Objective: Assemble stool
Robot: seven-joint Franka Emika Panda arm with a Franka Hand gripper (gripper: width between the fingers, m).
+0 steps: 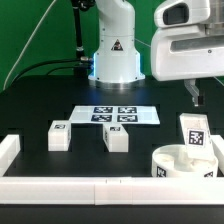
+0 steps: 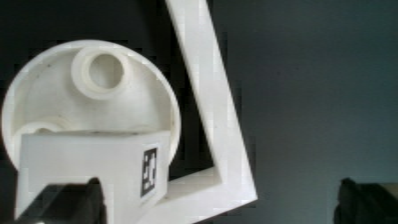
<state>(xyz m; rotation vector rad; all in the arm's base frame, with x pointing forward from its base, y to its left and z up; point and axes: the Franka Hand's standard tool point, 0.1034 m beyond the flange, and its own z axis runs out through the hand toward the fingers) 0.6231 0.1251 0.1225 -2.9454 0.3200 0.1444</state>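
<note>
The round white seat (image 1: 184,162) lies at the exterior view's right front, against the border bars. One leg block (image 1: 193,131) stands upright on it, slightly tilted, tag facing the camera. Two more tagged legs (image 1: 58,136) (image 1: 116,138) lie apart on the black table at the left and centre. My gripper (image 1: 196,98) hangs just above the standing leg, open and holding nothing. In the wrist view the seat (image 2: 71,95) with its round hole and the leg (image 2: 80,160) sit below my gripper (image 2: 222,205). The dark fingers (image 2: 68,203) are spread wide, one beside the leg.
The marker board (image 1: 116,115) lies mid-table in front of the robot base (image 1: 116,55). Long white border bars run along the front (image 1: 80,187) and left (image 1: 8,155). Their corner (image 2: 210,120) lies far to the left of the seat.
</note>
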